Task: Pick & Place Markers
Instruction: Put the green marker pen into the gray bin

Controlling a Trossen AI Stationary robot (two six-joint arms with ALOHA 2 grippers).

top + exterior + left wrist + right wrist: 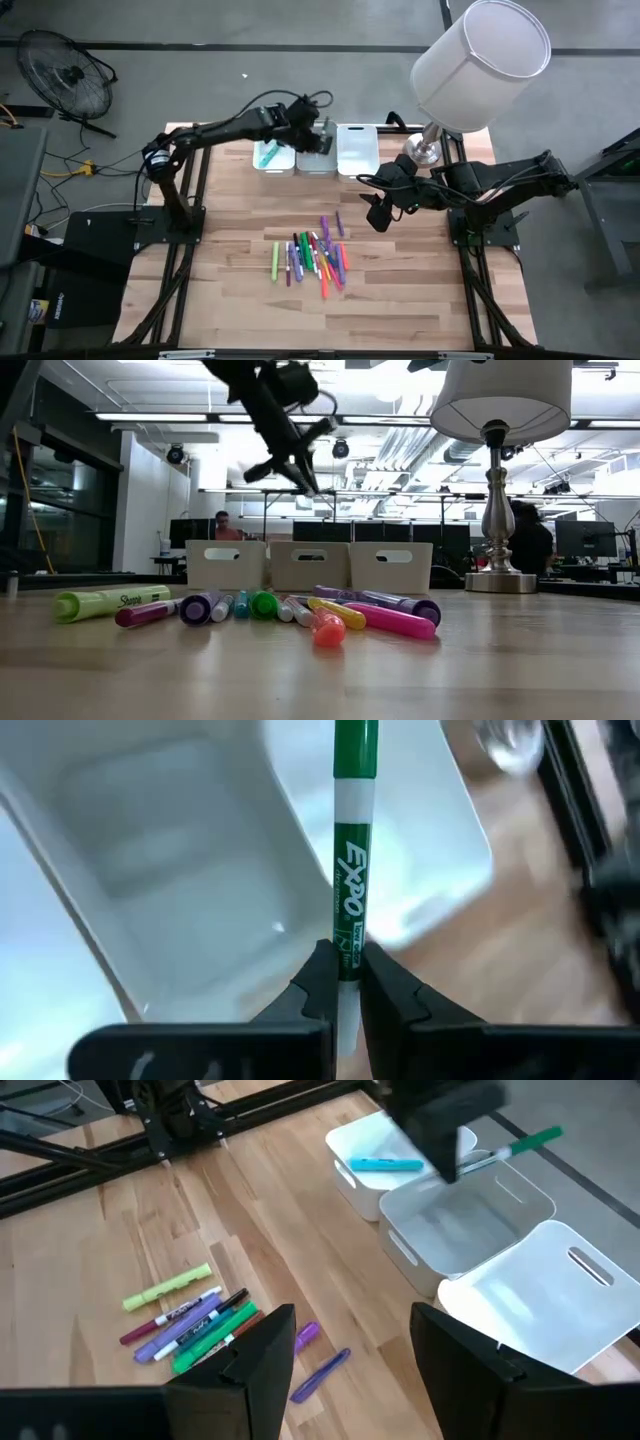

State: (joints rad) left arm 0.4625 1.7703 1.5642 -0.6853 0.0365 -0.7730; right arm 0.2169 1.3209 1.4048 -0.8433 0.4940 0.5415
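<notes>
Several markers (312, 258) in green, purple, pink, orange and yellow lie flat in a loose heap on the wooden table, also seen in the low view (300, 610) and the right wrist view (190, 1320). A teal marker (268, 153) lies in the left white bin. My left gripper (320, 135) hovers over the middle white bin (317, 160), shut on a green Expo marker (355, 840). My right gripper (380, 215) hangs open above the table, right of the heap, touching nothing (350, 1350). My left gripper pinches the green Expo marker between its two fingers on the white barrel, near the label's end (348, 958). The marker runs along the fingers and sticks out ahead of them, lifted clear above the middle bin (470, 1220), its green end (540, 1138) free.
Three white bins stand in a row at the table's far side; the right one (357, 148) holds nothing I can see. A lamp with a white shade (480, 60) stands at the far right corner. Bare wood lies near and left of the heap.
</notes>
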